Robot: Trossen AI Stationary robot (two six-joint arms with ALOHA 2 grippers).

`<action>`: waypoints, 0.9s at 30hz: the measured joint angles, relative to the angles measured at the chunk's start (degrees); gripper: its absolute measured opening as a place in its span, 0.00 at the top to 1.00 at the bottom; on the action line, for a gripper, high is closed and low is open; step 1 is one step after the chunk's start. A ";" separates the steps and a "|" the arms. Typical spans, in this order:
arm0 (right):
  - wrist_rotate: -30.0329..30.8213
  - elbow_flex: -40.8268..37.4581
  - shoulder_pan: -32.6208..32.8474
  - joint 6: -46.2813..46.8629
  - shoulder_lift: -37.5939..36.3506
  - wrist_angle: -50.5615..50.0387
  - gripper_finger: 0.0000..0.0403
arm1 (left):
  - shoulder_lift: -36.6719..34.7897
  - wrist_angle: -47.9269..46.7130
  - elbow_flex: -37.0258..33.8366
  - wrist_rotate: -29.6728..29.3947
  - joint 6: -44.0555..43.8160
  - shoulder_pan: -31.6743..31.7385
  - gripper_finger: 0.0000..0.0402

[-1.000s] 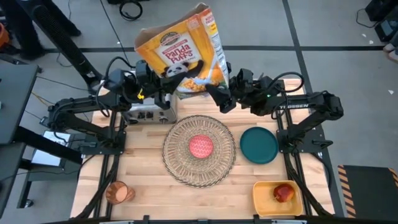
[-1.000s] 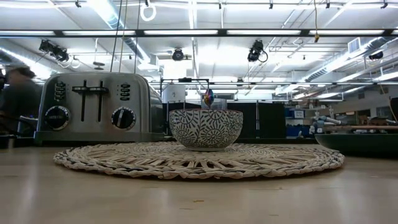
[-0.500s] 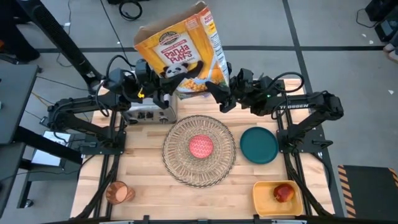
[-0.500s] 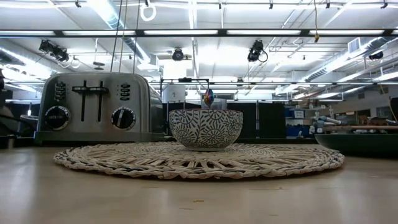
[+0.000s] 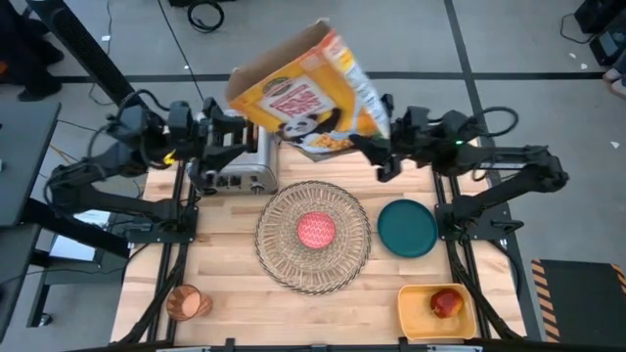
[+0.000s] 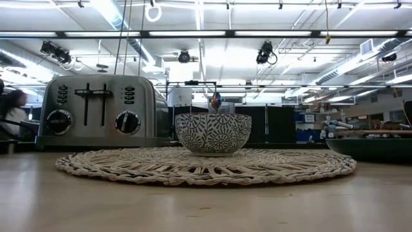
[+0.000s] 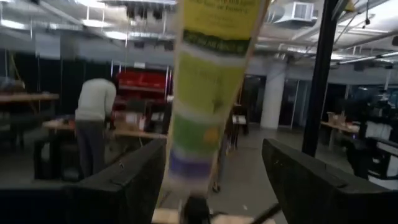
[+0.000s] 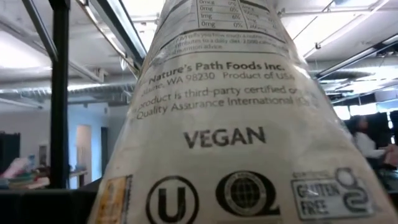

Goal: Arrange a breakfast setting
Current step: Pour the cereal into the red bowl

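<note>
A yellow cereal box [image 5: 308, 93] hangs tilted over the table's far edge, its open top toward the left. My right gripper [image 5: 380, 161] is shut on its lower end. My left gripper [image 5: 238, 145] stands open above the chrome toaster [image 5: 235, 171], with the box's narrow side [image 7: 208, 93] ahead of its fingers and apart from them. The pink bowl [image 5: 316, 231] sits in the middle of the round straw placemat [image 5: 279, 264]. The teal plate [image 5: 407, 228] lies to the mat's right. The red apple [image 5: 446, 303] rests in the yellow tub [image 5: 416, 318]. My right gripper holds the cereal box by its lower end, on the narrow printed side [image 8: 230, 143], coming level from the table's right. The box itself fills the wrist view and hides the fingers. The box is lifted clear, tilted with its open top toward the left.
An amber cup [image 5: 184, 302] stands at the near left corner. The toaster [image 6: 96, 111] stands behind the mat at the far left. A person [image 7: 93, 124] stands in the room beyond the table.
My left gripper has opened, let go of the cereal box and drawn back toward the table's left edge. My right gripper has shifted a little toward the right edge with the box. The box has tipped over, its open top swinging toward the left.
</note>
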 joint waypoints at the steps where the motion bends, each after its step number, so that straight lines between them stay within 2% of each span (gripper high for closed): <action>1: 0.00 -0.64 0.08 0.73 -1.37 -0.53 0.37 | -0.61 -1.90 0.00 -0.01 -0.47 -0.03 0.32; 9: 3.12 -10.52 0.09 5.43 -13.25 -4.07 0.37 | 1.18 -15.74 -0.01 -1.64 -3.42 -5.86 0.32; 17: 2.77 -20.44 0.11 7.20 -27.73 -19.65 0.37 | 9.15 -25.19 -0.02 -14.67 -7.96 -15.85 0.32; 22: 1.63 -32.42 0.09 9.84 -35.60 -18.56 0.38 | 15.36 -28.46 -0.07 -25.02 -13.11 -21.39 0.32; 27: -4.72 -42.98 0.11 15.12 -43.26 -18.70 0.38 | 19.94 -32.27 -0.05 -29.98 -22.03 -24.69 0.32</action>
